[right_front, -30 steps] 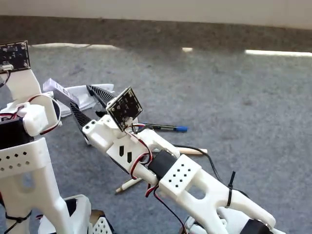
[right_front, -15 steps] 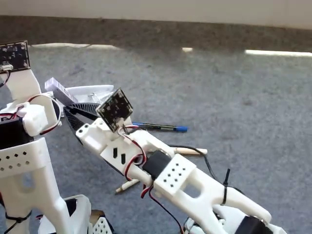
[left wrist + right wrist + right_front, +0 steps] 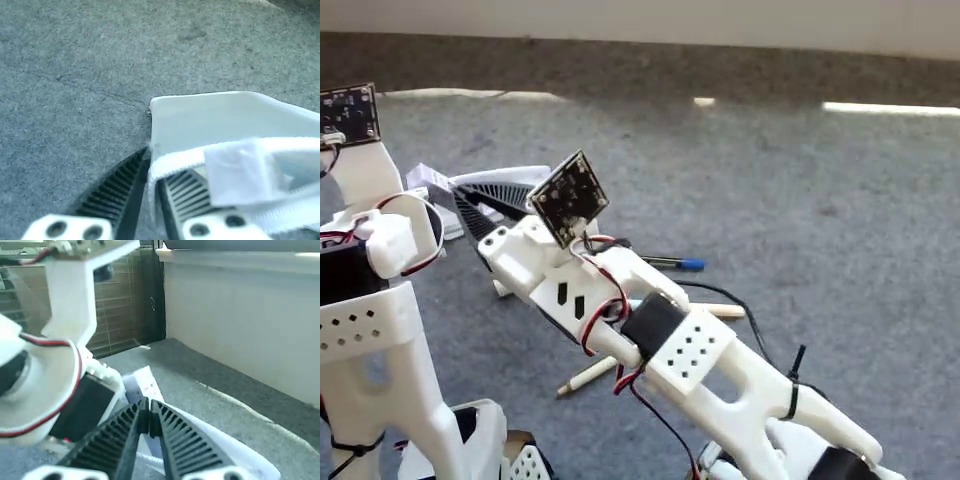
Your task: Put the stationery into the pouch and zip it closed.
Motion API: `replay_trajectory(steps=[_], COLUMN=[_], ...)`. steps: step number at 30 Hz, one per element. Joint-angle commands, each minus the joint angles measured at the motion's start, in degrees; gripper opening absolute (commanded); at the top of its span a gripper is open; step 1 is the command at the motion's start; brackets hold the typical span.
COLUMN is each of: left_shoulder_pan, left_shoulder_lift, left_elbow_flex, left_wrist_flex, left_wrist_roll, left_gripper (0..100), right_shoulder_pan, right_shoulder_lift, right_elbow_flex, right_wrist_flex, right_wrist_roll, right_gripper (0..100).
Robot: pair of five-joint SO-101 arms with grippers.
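Observation:
The white pouch [image 3: 515, 178] lies at the far left of the grey carpet. My left gripper [image 3: 152, 165] is shut on the pouch [image 3: 210, 120] at its zipper edge. The right gripper [image 3: 460, 195] sits right at the pouch, its black ribbed fingers pressed together. In the right wrist view that gripper [image 3: 146, 402] is shut just above the pouch [image 3: 215, 445]; what lies between its tips is hidden. A blue-capped pen [image 3: 670, 263] lies behind the right arm. Under that arm lie a wooden pencil [image 3: 588, 376] and a second wooden stick [image 3: 720, 310].
A small white box [image 3: 425, 177] lies against the pouch beside the left arm [image 3: 370, 300]. The right arm [image 3: 650, 330] stretches diagonally over the stationery. Open carpet [image 3: 820, 220] spreads to the right and back, up to a pale wall.
The right gripper's fingers stood apart by the pouch a second ago; they have come together at its edge, and the wrist has lifted slightly. The left arm has not moved.

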Motion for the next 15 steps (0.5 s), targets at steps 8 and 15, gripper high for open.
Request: replay_trajectory(steps=[8,15], left_shoulder_pan=[-0.7,-0.7], left_shoulder_lift=[0.8,0.8], left_elbow_flex=[-1.5,-0.1], left_wrist_flex=[0.2,-0.6], left_wrist_roll=[0.5,0.5], left_gripper=[1,1], right_shoulder_pan=[-0.3,2.2], right_shoulder_lift=[6.6,16.4], right_elbow_flex=[-5.1,-13.4], right_wrist_flex=[2.2,2.3], right_wrist_roll=[-0.1,-0.4], right_gripper=[0.5,0.5])
